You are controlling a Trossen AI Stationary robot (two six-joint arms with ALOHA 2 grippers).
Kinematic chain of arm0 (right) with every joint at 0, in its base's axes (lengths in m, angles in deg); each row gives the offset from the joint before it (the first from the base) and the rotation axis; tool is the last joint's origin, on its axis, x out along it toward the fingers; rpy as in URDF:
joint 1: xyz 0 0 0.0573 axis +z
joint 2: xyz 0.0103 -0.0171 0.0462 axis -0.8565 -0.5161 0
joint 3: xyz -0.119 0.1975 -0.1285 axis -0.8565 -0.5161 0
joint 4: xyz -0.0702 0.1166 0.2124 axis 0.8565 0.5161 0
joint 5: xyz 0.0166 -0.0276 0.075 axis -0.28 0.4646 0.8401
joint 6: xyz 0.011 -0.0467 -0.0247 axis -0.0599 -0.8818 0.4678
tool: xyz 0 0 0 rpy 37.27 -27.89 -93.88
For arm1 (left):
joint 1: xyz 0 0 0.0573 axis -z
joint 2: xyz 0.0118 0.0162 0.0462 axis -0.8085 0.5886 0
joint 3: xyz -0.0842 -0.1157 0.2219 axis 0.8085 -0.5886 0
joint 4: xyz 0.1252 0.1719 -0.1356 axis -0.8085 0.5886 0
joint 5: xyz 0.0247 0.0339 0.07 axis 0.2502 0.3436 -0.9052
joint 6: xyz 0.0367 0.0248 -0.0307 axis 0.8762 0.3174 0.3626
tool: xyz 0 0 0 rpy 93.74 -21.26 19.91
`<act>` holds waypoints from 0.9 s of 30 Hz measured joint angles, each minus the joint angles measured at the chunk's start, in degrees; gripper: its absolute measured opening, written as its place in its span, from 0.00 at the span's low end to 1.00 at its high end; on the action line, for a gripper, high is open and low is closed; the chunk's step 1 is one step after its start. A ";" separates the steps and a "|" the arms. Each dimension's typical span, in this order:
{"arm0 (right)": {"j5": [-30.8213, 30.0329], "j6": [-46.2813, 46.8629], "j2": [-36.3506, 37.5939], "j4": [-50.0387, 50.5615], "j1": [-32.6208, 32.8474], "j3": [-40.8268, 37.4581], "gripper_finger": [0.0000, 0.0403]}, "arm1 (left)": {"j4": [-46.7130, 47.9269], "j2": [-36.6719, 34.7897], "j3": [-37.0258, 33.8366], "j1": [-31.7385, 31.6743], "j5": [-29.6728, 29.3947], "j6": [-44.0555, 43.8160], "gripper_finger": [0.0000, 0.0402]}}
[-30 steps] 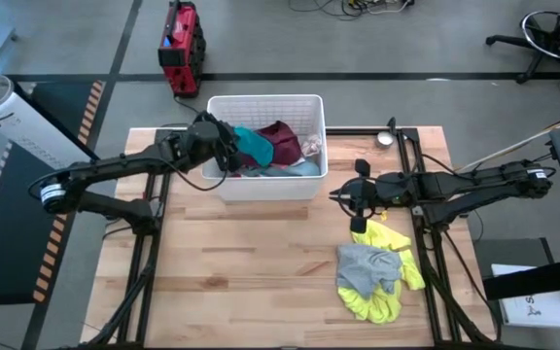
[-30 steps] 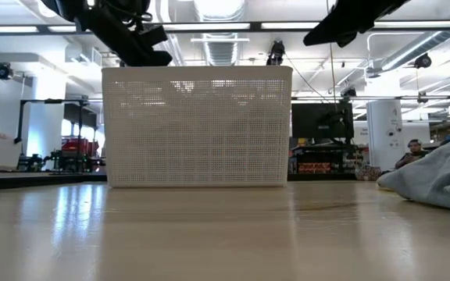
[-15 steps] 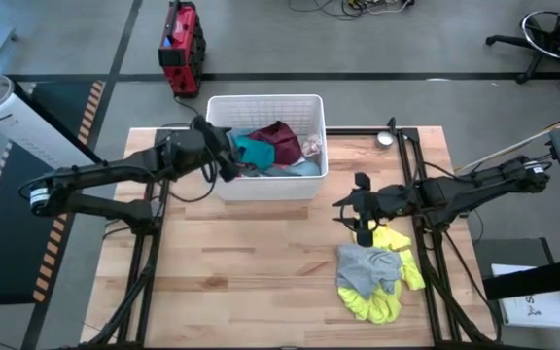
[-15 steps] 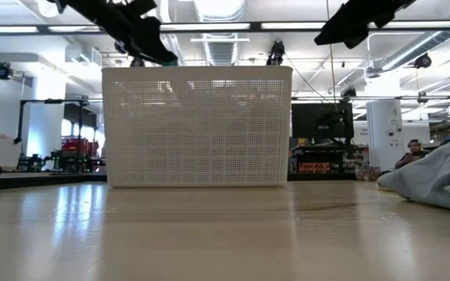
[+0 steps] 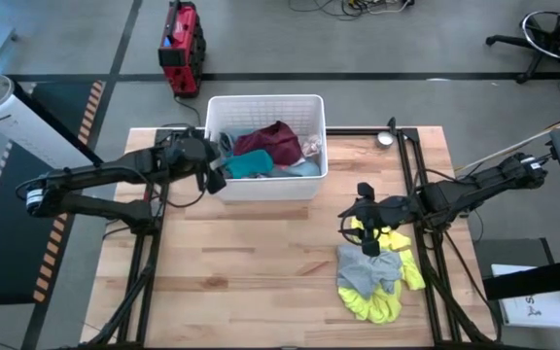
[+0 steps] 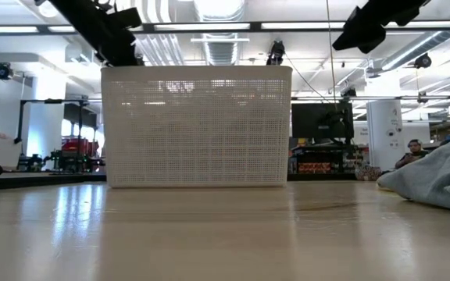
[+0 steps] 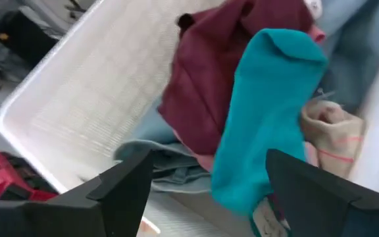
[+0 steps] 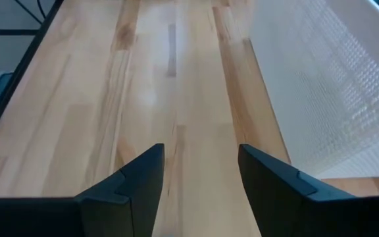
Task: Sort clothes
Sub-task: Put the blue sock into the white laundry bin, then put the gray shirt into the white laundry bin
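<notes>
The white basket stands at the table's far middle and holds clothes: a teal garment draped over a maroon one, with light blue and pink pieces beside them. My left gripper hovers open at the basket's near left corner. In the left wrist view the teal garment lies beyond its spread fingers. A grey garment lies on a bright yellow one at the table's near right. My right gripper hangs open well above their far edge, with nothing between its fingers.
A small round metal object sits at the table's far right. Bare wood stretches across the near left and middle. In the low view the basket fills the centre and the grey garment lies at the right.
My left gripper has drawn back from over the basket toward the table's left and near edge, and the teal garment now lies lower, by the basket's near wall. My right gripper has moved toward the near edge, over the yellow and grey garments.
</notes>
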 joint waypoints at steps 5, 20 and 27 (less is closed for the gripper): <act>0.00 0.60 0.00 0.05 -0.02 0.00 0.45 | 3.62 -0.26 2.50 0.04 5.35 1.02 0.71; 7.45 8.26 -2.32 7.99 1.04 0.00 0.45 | -16.72 -8.80 0.27 8.68 12.57 4.42 0.63; 16.86 16.42 -10.10 9.50 4.19 0.00 0.45 | -28.06 -14.27 -8.13 16.82 12.39 4.82 0.63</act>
